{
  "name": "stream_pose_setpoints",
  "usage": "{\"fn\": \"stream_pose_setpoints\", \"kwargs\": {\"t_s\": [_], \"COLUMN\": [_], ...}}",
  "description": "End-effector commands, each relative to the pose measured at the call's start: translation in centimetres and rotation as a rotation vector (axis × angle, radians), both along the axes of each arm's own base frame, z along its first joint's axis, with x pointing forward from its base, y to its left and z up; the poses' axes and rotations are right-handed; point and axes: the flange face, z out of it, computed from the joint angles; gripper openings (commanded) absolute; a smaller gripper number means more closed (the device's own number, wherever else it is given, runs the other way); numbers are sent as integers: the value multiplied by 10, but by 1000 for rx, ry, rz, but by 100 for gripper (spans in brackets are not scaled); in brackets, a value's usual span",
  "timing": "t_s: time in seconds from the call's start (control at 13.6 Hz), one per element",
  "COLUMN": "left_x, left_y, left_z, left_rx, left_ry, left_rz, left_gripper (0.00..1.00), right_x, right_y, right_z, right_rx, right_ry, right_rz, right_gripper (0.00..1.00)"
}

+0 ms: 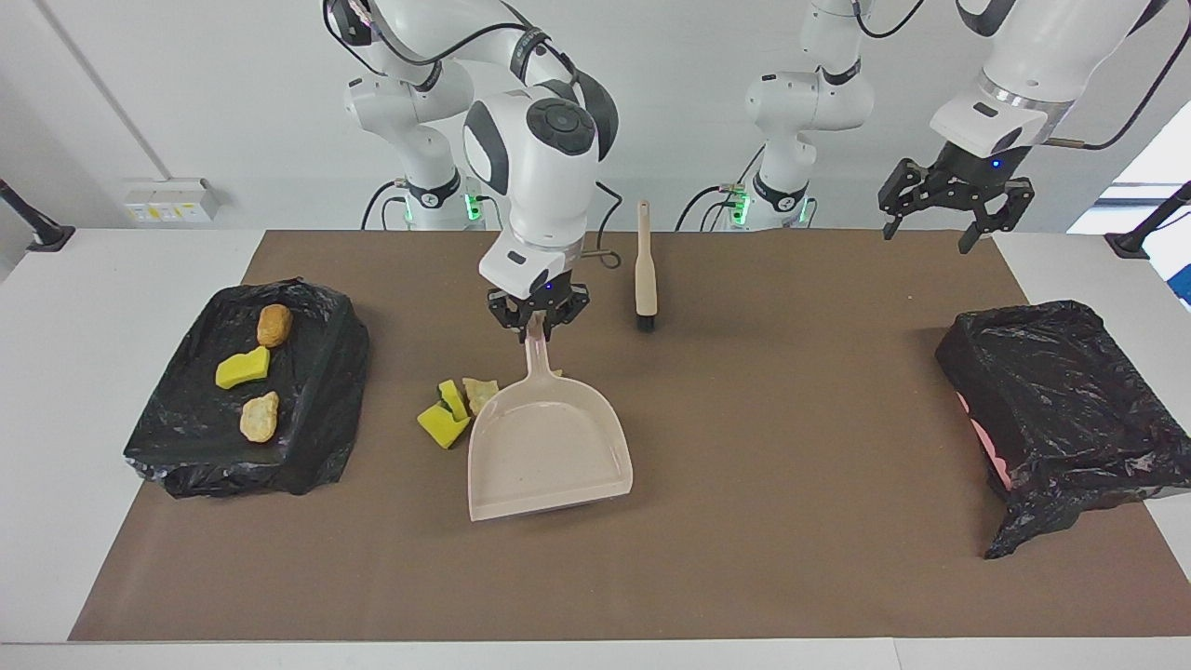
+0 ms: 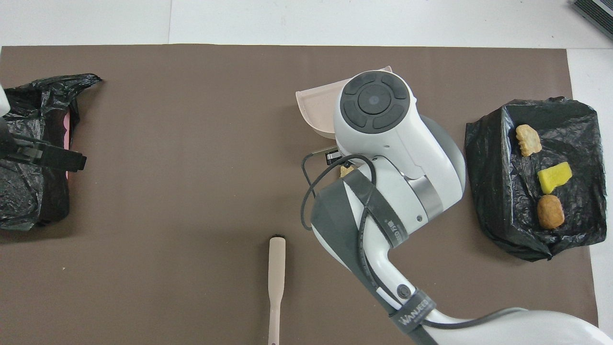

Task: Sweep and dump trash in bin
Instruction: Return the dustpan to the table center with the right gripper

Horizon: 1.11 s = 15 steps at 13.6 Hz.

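lying beside right hand's (image 1: 539, 323) dustpan (image 1: 549, 451), trash (image 1: 456, 408).

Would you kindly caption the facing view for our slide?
Right gripper holds beige plastic dustpan beside yellow sponge scraps; open left gripper waits.

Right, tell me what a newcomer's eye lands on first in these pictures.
First the right gripper, shut on the handle of the beige dustpan at mid-mat, with yellow sponge pieces beside the pan. Next the black-lined bin at the right arm's end, holding three scraps. The left gripper waits open above the mat's edge at its own end.
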Motion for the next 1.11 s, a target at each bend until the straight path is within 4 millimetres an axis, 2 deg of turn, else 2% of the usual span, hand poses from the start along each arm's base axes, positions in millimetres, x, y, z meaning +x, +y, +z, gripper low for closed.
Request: {"fn": "stream_pose_setpoints", "kwargs": {"t_s": [0.0,0.15,0.29,0.37,0.52,0.59,0.74,0.96,1.03], "left_x": [-5,-5,-3,-3,-3,-3,-2,6,13], "left_y": [-2,1,2,1,0,1,1,3,6], "left_z": [10,9,10,10,9,7,8,2,-4], "left_rx": [19,20,19,19,19,19,18,22,21], "left_ry": [1,6,-3,-3,-3,0,-11,-7,-2], "left_rz": [6,11,12,11,9,11,8,10,14], "left_gripper": [100,100,100,100,100,100,100,100,100], "right_x": [21,19,23,27,29,20,10,11,10], "right_y": [30,63,83,85,96,112,130,132,134], "right_z": [-9,-37,-67,-79,-88,-89,-96,-98,-111], "right_rx": [107,140,168,175,218,230,251,284,273], "right_ry": [-17,-33,-55,-64,-87,-92,-100,-89,-74], "right_rz": [-140,-169,-226,-228,-220,-197,-177,-196,-195], "right_gripper": [0,0,0,0,0,0,0,0,0]}}
